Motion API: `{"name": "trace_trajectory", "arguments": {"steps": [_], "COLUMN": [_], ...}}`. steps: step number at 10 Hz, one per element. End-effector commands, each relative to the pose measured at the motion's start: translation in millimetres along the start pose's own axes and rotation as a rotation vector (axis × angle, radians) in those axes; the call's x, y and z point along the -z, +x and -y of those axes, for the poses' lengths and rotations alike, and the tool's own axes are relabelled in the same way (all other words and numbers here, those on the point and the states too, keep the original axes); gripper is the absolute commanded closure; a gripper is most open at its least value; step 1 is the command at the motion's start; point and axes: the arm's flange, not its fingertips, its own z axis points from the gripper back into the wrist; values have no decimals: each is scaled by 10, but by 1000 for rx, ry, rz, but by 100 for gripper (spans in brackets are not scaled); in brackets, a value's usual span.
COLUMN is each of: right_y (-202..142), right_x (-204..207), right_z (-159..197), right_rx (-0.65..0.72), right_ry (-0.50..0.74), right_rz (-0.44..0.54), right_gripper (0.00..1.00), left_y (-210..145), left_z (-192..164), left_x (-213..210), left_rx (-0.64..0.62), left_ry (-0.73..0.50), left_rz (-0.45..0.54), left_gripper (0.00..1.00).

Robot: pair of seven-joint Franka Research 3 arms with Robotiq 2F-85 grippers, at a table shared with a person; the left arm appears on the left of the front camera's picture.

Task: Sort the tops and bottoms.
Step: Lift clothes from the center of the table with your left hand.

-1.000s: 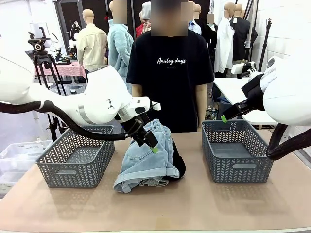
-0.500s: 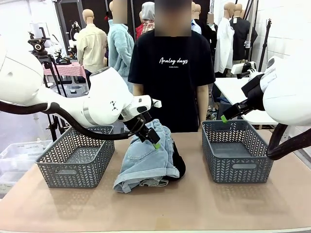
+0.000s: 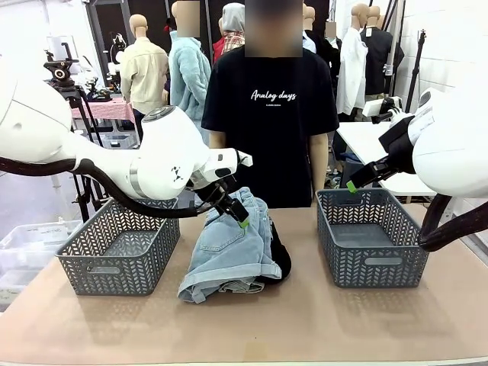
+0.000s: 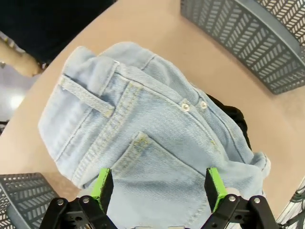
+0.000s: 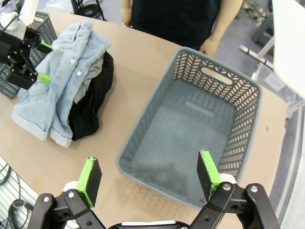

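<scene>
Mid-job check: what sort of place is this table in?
Probably a robotics lab or test workshop: a camera tripod behind, and a table with a denim pile between a left basket and right basket.

White script "Analog days" stands on the person's black T-shirt (image 3: pixel 271 114).

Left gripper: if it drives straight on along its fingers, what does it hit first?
The light blue denim shorts: the left gripper, jaws open, points straight at their back pocket. The gap looks small, but depth is unclear.
</scene>
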Motion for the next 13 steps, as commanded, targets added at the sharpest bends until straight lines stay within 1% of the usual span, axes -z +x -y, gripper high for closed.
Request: {"name": "trace_trajectory", "arguments": {"steps": [1, 3, 5, 7, 8, 12, 13], "right_y": [2, 2, 2, 2, 2, 2, 2], "right_x": [10, 10, 10, 10, 10, 10, 10], "right_z": [12, 12, 12, 12, 12, 12, 12], "right_rx": [1, 1, 1, 1, 1, 1, 1], "right_ry": [3, 3, 3, 3, 3, 3, 3], "right_rz": [8, 8, 8, 8, 8, 8, 8], "right_gripper": [0, 0, 0, 0, 0, 0, 0], "left_y": [18, 14, 1, -17, -7, -53, -49], "left_z": [-64, -130, -170, -219, -217, -199, -173], "left_x": [72, 90, 117, 137, 139, 157, 149], "left_rx": [-37, -49, -60, -110, -100, -140, -144], "left_ry": [21, 30, 9, -19, -16, -36, -40], "left_rz": [3, 12, 12, 2, -13, -11, -15], "left_gripper": [0, 0, 0, 0, 13, 89, 100]}}
